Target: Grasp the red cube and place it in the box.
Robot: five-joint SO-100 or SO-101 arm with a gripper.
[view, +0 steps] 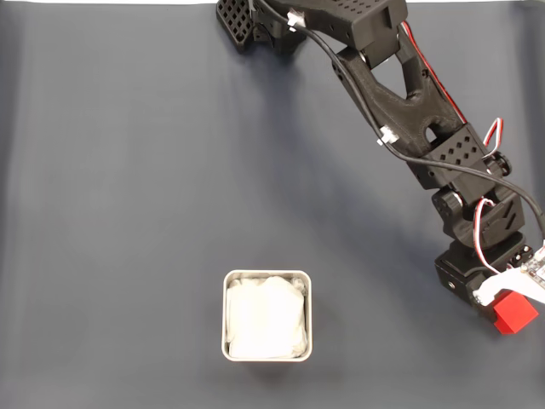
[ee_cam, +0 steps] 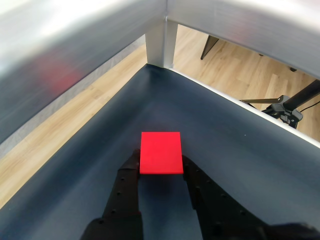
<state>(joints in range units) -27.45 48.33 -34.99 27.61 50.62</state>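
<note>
Gripper (ee_cam: 161,167) clamped on the red cube (ee_cam: 160,152) between 2 black fingers (ee_cam: 129,181); cube faces square, no long axis. In the fixed view, cube (view: 515,312) sits far right of the box (view: 267,275), well apart.

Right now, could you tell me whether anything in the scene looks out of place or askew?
Nothing looks damaged or spilled. The red cube sits between the pincer fingers near the mat's right edge in the fixed view, well away from the box, which stands square with its crumpled white lining inside.
</note>
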